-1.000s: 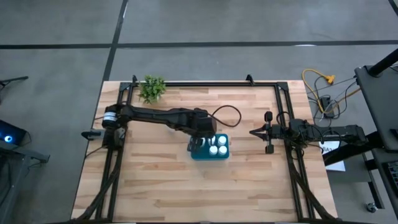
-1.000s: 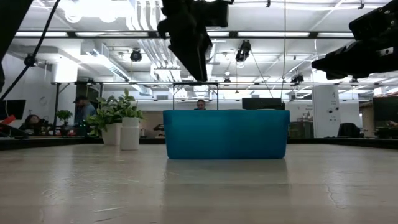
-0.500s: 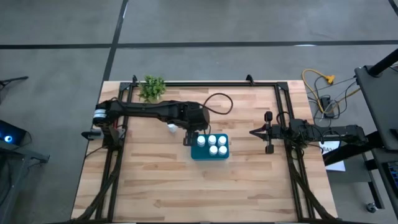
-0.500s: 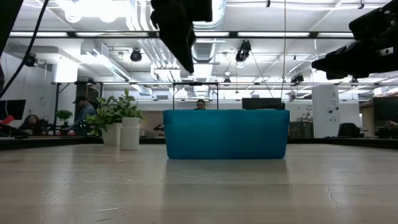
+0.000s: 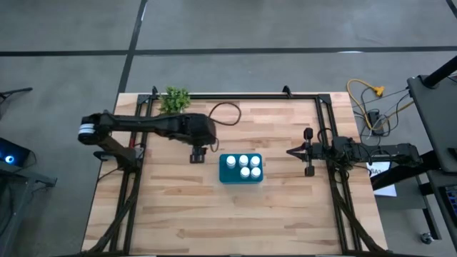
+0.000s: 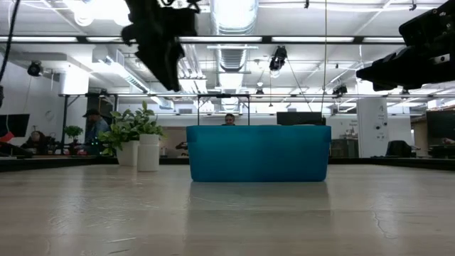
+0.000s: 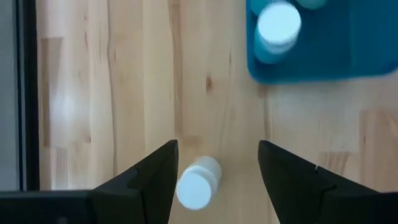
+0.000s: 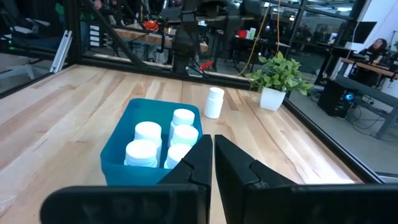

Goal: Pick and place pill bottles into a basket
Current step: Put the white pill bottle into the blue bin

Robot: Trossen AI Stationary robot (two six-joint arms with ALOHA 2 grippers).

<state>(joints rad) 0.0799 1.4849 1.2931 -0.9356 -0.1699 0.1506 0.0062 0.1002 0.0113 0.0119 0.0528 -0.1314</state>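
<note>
The left claw [image 7: 214, 171] hangs released over the last pill bottle [image 7: 198, 182] standing on the tabletop [image 7: 124, 93], likely light, rigid and slick, best pinched across its body below the cap.

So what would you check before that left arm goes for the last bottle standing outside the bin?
1. Left gripper open: ok, fingers spread.
2. Lined up over the loose pill bottle: ok, the bottle sits between the fingers in the left wrist view.
3. Bottle upright on the table: ok, as the right wrist view shows.
4. Room in the basket: ok, five bottles in, one corner free.
5. Right gripper out of the way: ok, parked at the table's right side, shut.
</note>
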